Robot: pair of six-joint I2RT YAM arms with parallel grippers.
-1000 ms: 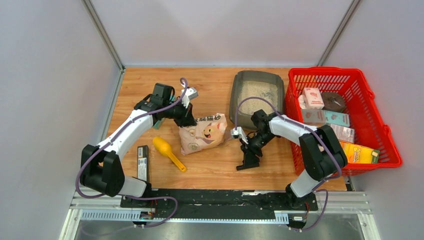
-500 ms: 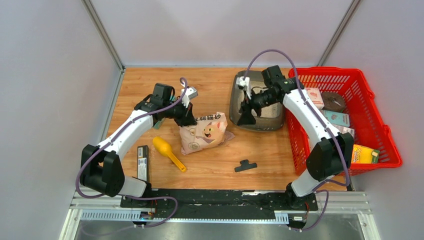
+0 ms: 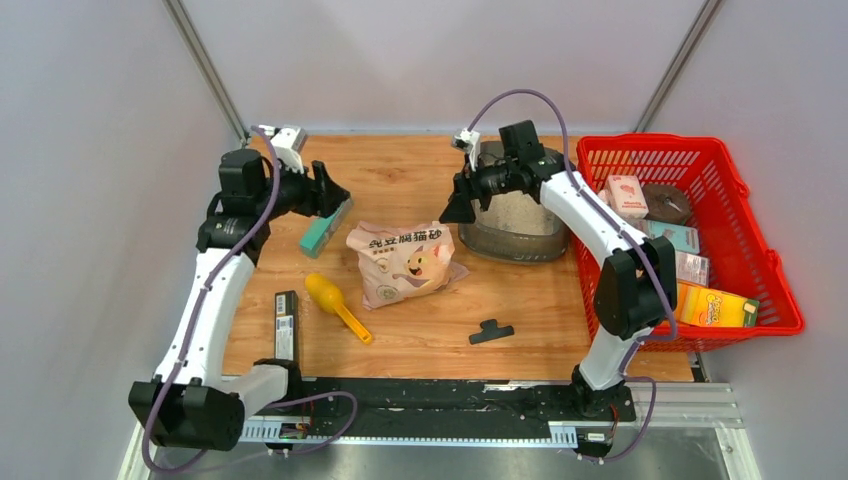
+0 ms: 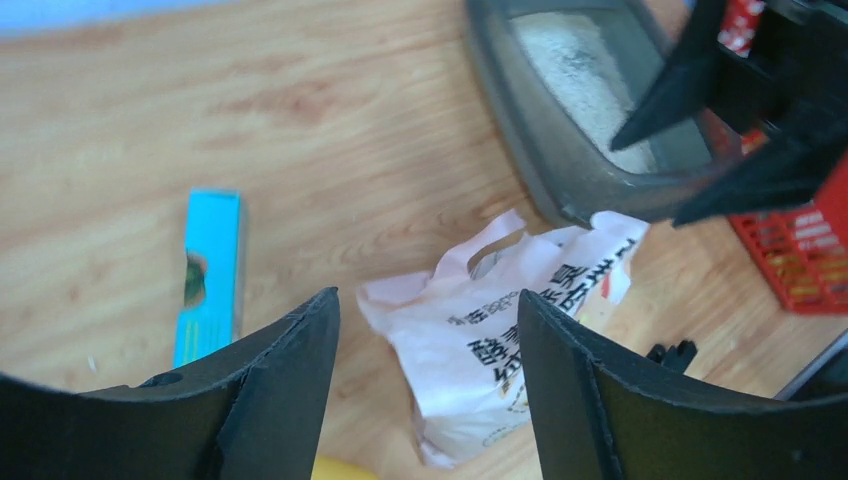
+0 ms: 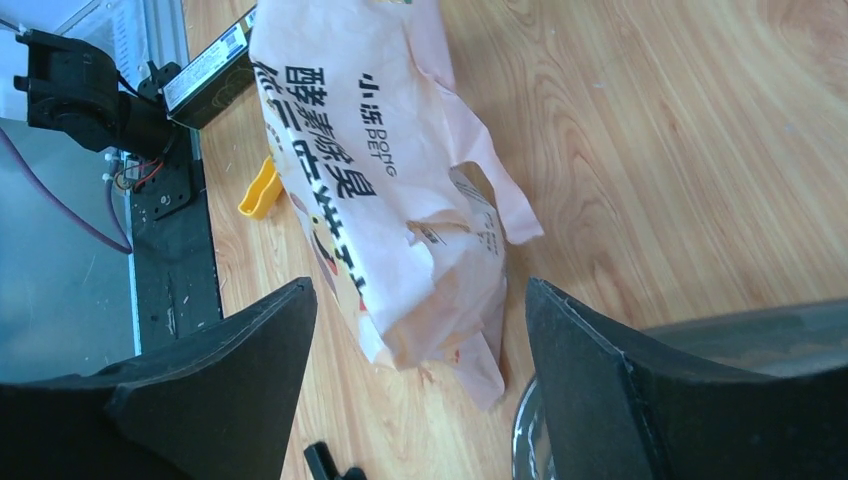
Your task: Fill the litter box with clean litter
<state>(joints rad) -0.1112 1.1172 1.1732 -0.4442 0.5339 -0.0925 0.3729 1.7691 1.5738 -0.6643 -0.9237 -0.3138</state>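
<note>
clean litter (image 3: 516, 212) – inside litter box (image 3: 514, 246)

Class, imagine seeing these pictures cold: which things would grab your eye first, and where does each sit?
The bright red basket, full of boxes, dominates the right side of the table. In the middle lies a pink-white cat-printed bag, with the grey litter box holding pale litter just beyond it. The left end effector and right end effector hang open above the table.

A pink-white printed bag (image 3: 405, 262) lies on the wooden table (image 3: 420, 170), with 1 yellow scoop (image 3: 335, 302) near its left side and a teal box (image 3: 319, 235) farther left. A red basket (image 3: 660, 160) holds cartons (image 3: 627, 195).
</note>
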